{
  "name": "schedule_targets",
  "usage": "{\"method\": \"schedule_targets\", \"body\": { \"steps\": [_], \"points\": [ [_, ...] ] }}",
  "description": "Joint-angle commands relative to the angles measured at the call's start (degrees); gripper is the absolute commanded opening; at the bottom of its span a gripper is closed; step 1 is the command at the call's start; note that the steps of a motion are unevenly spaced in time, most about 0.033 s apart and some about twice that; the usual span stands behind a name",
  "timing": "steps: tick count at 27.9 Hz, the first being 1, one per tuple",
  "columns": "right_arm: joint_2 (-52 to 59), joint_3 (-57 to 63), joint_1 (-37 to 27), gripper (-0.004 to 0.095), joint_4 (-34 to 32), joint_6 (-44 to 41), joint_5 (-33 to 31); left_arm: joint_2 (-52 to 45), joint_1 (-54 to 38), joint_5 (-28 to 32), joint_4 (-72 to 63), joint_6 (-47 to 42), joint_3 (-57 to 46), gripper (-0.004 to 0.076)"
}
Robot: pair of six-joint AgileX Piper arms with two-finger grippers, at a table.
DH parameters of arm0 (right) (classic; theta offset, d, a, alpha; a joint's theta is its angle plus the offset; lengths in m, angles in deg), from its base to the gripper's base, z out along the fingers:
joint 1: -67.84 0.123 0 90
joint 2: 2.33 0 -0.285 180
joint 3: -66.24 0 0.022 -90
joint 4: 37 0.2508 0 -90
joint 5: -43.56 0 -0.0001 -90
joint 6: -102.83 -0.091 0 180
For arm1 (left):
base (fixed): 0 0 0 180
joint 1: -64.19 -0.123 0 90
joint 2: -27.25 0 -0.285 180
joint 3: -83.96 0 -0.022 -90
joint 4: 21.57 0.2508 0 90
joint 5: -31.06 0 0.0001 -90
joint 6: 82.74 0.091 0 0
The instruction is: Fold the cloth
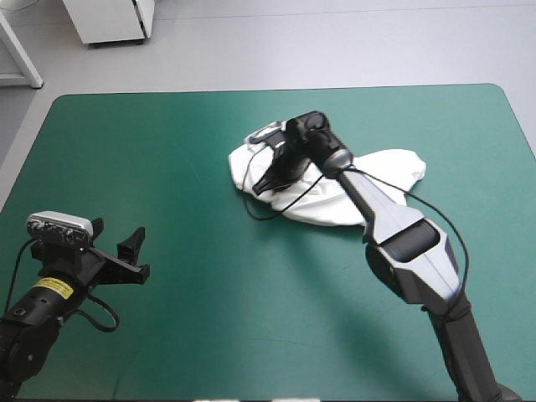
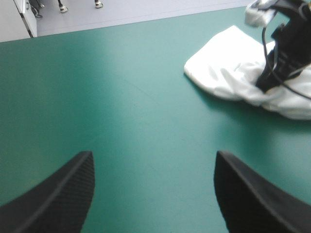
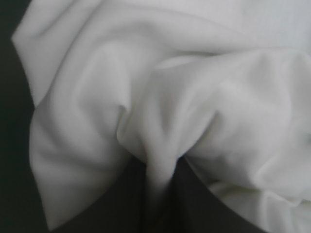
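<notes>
White T-shirt (image 1: pixel 389 165), teal-green cover (image 1: pixel 184 151), black left gripper (image 2: pixel 153 154)

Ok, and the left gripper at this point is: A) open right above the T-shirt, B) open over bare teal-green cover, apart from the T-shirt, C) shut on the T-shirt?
B: the left gripper has its fingers apart over bare cover, the T-shirt lying farther ahead.

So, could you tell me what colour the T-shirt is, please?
The T-shirt is plain white; the high view shows it best.

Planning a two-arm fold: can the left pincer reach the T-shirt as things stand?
Probably yes: only bare teal-green cover lies between the open left pincer and the T-shirt; the right pincer grips it.
</notes>
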Motion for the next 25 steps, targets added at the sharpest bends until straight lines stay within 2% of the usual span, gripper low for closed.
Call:
{"method": "schedule_targets", "body": {
  "steps": [1,3,6,11,13,14,16,19,21,25],
  "points": [
    [4.9,-2.1,9.8,-0.0019,1.1,1.4,-0.1,0.1,0.2,1.6,5.0,-3.2,4.1,0.0511],
    [5.0,-2.1,15.7,-0.0019,0.9,2.5,-0.4,0.1,0.2,0.0,6.0,-3.8,4.5,0.0511],
    [5.0,-2.1,20.1,-0.0019,1.1,2.5,-0.8,0.1,0.2,-1.4,6.6,-3.8,4.5,0.0511],
    [5.0,-2.1,24.7,-0.0018,2.3,2.7,-1.2,0.1,0.2,-1.5,9.3,-4.5,4.6,0.0511],
    [5.0,-2.1,25.0,0.002,1.7,2.4,-0.3,0.1,0.2,-2.2,10.7,-6.3,4.9,0.0511],
    [5.4,-2.1,24.9,0.0085,1.0,1.7,0.2,0.1,0.2,-2.6,11.7,-6.9,5.0,0.0511],
    [6.3,-2.1,24.2,0.029,-0.5,0.0,1.1,0.1,0.2,-3.3,13.2,-7.7,5.0,0.0511],
    [8.9,-2.1,23.0,0.0747,-2.6,-2.9,1.6,0.1,0.2,-4.3,14.9,-9.5,5.0,0.0511],
    [10.9,-2.1,22.0,0.0936,-4.1,-5.5,1.5,0.1,0.2,-4.3,15.3,-10.6,5.0,0.0511],
    [16.6,-1.9,19.5,0.0872,-9.4,-10.5,-1.4,0.1,0.2,-4.3,15.3,-11.5,5.1,0.0511]
  ]
}}
